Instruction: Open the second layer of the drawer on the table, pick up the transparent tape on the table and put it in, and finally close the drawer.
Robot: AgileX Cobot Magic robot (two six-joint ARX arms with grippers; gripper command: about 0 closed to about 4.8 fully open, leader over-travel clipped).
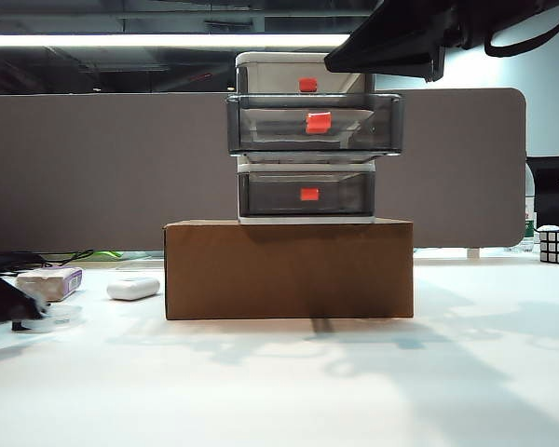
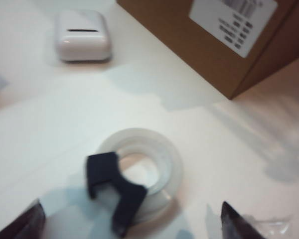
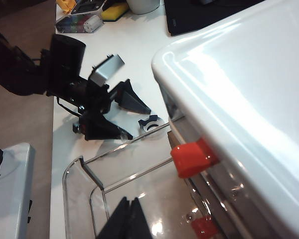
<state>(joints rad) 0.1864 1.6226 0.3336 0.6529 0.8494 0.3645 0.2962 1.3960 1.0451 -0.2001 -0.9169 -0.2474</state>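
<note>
Left hand (image 2: 132, 219) wide open, empty, over flat clear tape roll (image 2: 139, 169) near counter's (image 1: 354, 391) left edge: your pinch may skid roll. Right hand (image 3: 129, 219) shut, empty, above pulled-out smoky middle drawer (image 1: 315, 124).

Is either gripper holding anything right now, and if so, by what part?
Nothing is held. The left gripper hangs open over the transparent tape, fingers either side, not closed on it. The right gripper is shut and empty above the open second drawer.

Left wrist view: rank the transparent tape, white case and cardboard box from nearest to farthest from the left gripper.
1. transparent tape: right before the open left gripper, between its fingertips' lines.
2. white case: farther, off to one side.
3. cardboard box: also farther, opposite side; too close to call against the case.
</note>
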